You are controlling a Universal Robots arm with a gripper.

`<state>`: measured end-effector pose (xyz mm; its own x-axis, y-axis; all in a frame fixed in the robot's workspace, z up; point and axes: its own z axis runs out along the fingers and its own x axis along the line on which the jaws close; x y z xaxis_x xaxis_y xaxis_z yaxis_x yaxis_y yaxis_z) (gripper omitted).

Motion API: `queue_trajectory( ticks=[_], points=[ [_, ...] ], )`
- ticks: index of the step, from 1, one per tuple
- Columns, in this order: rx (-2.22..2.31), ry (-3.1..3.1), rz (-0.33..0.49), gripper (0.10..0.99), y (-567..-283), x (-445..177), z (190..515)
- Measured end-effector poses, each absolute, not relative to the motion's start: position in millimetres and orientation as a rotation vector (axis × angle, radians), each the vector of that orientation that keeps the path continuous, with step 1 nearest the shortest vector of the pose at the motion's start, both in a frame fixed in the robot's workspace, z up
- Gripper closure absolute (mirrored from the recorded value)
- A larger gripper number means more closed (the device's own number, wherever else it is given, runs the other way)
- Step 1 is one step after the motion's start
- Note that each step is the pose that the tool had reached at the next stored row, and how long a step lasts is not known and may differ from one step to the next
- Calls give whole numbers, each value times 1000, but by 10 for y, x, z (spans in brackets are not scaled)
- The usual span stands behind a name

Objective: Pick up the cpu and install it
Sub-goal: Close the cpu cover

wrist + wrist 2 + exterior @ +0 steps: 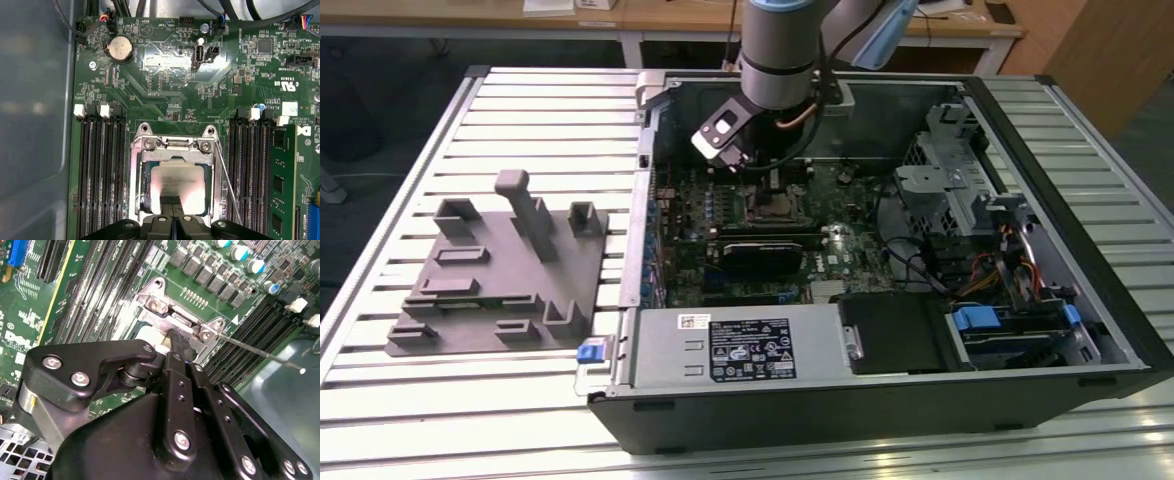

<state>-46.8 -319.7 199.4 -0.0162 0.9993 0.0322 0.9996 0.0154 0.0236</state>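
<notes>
The cpu (pixel 177 180) is a silver square lying flat inside the motherboard's socket frame (pixel 137 175); a pale corner of the cpu (pixel 146 335) also shows in the second wrist view. My gripper (pixel 172 201) hangs straight over it with its black fingers together, their tips at the chip's near edge. The gripper (pixel 176 337) is shut, and I cannot tell whether the tips touch the chip. In the exterior view the gripper (pixel 771 185) reaches down into the open computer case (pixel 881 400), right above the socket (pixel 781 210).
Memory slots (pixel 100 170) flank the socket, with one stick (pixel 282 175) installed. A thin lever rod (pixel 227 180) runs beside the frame. A black block (pixel 767 255) sits just in front of the socket. Drive cages (pixel 961 160) fill the case's right. A grey fixture tray (pixel 500 265) stands outside, left.
</notes>
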Motion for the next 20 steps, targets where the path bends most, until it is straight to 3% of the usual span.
queue_trajectory(
  ticks=[20],
  points=[
    [-2198, -2234, -64, 980, -3196, -303, 2095]
  ],
)
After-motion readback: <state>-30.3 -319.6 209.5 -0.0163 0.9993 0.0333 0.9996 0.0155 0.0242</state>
